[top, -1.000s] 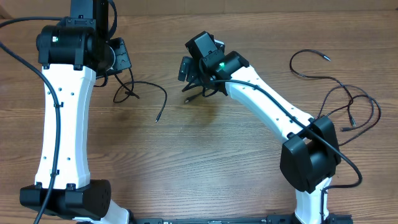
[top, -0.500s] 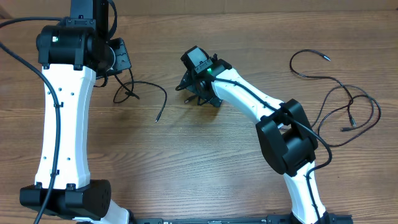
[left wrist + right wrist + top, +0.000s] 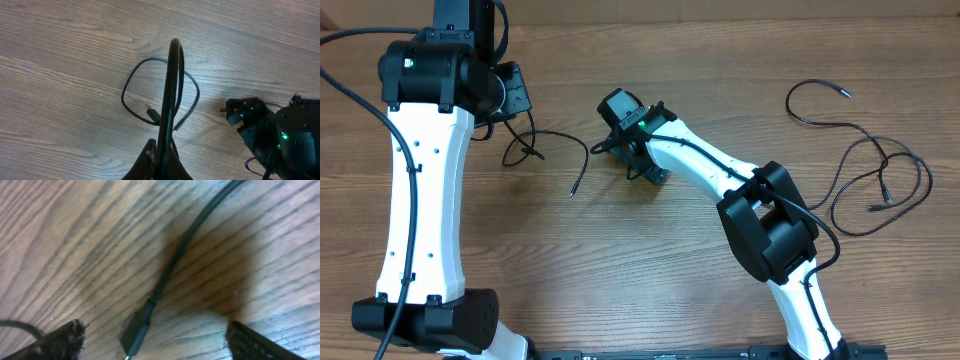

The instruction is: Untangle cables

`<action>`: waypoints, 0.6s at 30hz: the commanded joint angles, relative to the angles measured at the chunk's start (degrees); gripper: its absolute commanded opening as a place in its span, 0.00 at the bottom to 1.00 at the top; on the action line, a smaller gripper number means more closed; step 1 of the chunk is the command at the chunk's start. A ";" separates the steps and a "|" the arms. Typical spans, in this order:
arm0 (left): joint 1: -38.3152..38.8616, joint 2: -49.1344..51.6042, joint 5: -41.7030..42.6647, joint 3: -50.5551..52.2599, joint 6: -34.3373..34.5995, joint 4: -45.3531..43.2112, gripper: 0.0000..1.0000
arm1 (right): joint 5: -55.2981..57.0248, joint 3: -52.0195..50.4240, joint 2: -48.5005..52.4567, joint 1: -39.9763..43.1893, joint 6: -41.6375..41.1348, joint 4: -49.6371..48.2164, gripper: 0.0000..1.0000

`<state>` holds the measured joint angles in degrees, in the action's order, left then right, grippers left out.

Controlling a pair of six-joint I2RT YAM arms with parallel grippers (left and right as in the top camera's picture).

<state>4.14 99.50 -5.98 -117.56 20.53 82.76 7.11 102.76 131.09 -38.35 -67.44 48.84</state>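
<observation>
A thin black cable (image 3: 134, 81) lies in a loop on the wood, with one strand rising in a slack bend into my left gripper (image 3: 162, 161), which is shut on it. From overhead the same cable (image 3: 582, 150) curves right from under the left gripper (image 3: 517, 118) and ends in a small plug (image 3: 572, 191). My right gripper (image 3: 625, 157) hovers low just right of that cable. Its fingers (image 3: 62, 341) stand open, and a plug end (image 3: 137, 332) of a black cable (image 3: 200, 217) lies on the table between them, untouched. More cables (image 3: 865, 160) sprawl at the far right.
The table is bare wood (image 3: 620, 270). The right arm's elbow (image 3: 770, 225) hangs over the table's middle right. The left arm (image 3: 420, 180) runs along the left side. My right gripper (image 3: 250, 120) shows in the left wrist view, to the right of the loop.
The right arm has swung left and down toward the left cable, and its elbow has followed. Its jaws have narrowed a little. The left arm and its cable have not moved.
</observation>
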 commanded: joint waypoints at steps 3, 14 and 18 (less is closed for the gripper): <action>0.02 -0.24 0.28 0.15 -1.25 -0.02 0.04 | 0.81 -0.07 1.44 0.09 -1.81 1.03 0.72; 0.02 -0.24 0.28 0.15 -1.25 0.00 0.04 | 0.57 -0.04 1.44 -0.26 -1.77 1.73 0.56; 0.02 -0.24 0.31 0.15 -1.25 -0.02 0.04 | 0.57 -0.04 1.44 -1.22 0.63 -1.73 0.57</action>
<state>4.14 99.50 -5.98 -117.54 20.53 82.74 7.44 102.74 131.46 -38.50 -68.34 48.05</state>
